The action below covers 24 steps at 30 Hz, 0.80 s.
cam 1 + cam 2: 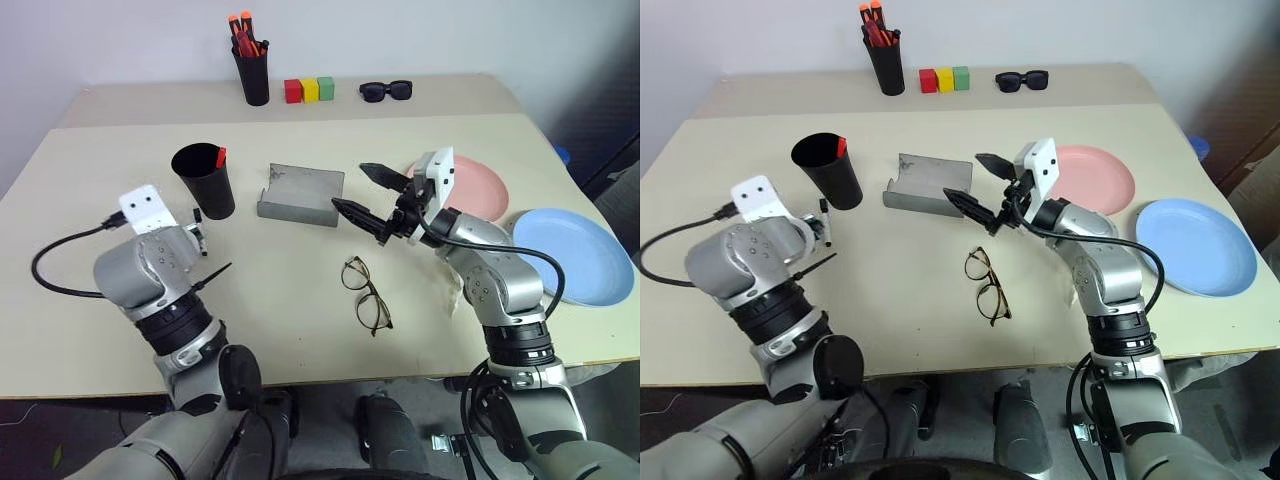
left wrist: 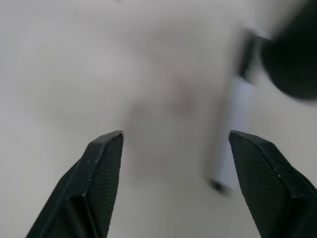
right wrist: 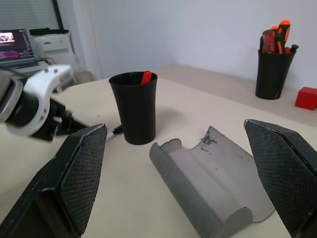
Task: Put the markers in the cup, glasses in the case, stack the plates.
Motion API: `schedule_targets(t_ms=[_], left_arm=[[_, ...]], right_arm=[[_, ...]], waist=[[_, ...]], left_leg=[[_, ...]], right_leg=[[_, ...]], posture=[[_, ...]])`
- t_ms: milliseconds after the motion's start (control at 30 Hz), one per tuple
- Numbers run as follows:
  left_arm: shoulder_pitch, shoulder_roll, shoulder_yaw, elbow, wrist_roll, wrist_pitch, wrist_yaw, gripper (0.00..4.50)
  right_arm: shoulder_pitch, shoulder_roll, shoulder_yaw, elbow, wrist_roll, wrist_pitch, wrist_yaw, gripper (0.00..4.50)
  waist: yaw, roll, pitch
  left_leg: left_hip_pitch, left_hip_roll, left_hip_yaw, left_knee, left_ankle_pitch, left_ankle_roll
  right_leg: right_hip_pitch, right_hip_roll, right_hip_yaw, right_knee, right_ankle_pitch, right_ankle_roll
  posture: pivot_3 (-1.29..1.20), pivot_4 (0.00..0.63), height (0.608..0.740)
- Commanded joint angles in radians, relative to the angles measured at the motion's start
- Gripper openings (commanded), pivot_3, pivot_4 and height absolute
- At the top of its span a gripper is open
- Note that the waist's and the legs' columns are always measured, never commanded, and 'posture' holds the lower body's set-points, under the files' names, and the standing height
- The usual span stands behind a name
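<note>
While one red-capped marker already stands in the black cup, the black-and-white marker lies on the table just beside the cup's base. Left gripper hangs over that marker, jaws spread and empty. Right gripper hovers wide open and empty between the open grey case and the pink plate. Glasses lie unpacked in front of the case; the blue plate sits beside the pink one, unstacked. Most of the job appears unfinished.
</note>
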<state>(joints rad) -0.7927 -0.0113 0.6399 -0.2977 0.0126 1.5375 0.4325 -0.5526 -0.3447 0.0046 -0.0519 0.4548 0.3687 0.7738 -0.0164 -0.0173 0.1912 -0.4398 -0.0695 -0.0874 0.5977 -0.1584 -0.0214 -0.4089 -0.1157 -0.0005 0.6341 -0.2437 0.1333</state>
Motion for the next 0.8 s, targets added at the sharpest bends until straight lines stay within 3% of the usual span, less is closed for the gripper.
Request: schedule_targets(t_ms=[33, 200, 633, 800], left_arm=[[-0.027, 0.048, -0.010, 0.073, -0.006, -0.073, -0.047, 3.14], [-0.053, 0.096, -0.051, 0.206, -0.025, -0.138, -0.115, 3.14], [-0.091, 0.058, -0.083, 0.257, -0.039, -0.149, -0.142, 3.14], [-0.107, 0.027, -0.007, 0.290, -0.032, -0.126, -0.097, 3.14]], right_arm=[[-0.030, 0.010, 0.001, -0.011, 0.008, -0.010, 0.007, 4.50], [-0.030, 0.012, 0.002, -0.014, 0.007, -0.013, 0.003, 4.50], [-0.005, 0.003, -0.007, -0.040, 0.009, -0.010, -0.010, 4.50], [-0.010, 0.006, -0.004, -0.036, 0.009, -0.013, -0.010, 4.50]], waist=[[0.005, 0.000, 0.000], [0.008, 0.000, 0.000], [0.003, 0.000, 0.000], [0.004, 0.000, 0.000]], left_leg=[[0.000, 0.000, 0.000, 0.000, 0.000, 0.000], [0.000, -0.001, 0.000, 0.001, 0.000, 0.000], [0.000, 0.000, 0.000, 0.000, 0.000, 0.000], [0.000, 0.000, 0.000, 0.000, 0.000, 0.000]], right_leg=[[0.000, 0.000, 0.000, 0.000, 0.000, 0.000], [0.001, -0.001, 0.000, -0.001, 0.000, 0.000], [0.000, 0.000, 0.000, 0.000, 0.000, 0.000], [0.000, -0.001, 0.000, 0.000, 0.000, 0.000]], posture=[[0.00, 0.150, 0.740], [0.00, 0.150, 0.740], [0.00, 0.150, 0.740], [0.00, 0.150, 0.740]])
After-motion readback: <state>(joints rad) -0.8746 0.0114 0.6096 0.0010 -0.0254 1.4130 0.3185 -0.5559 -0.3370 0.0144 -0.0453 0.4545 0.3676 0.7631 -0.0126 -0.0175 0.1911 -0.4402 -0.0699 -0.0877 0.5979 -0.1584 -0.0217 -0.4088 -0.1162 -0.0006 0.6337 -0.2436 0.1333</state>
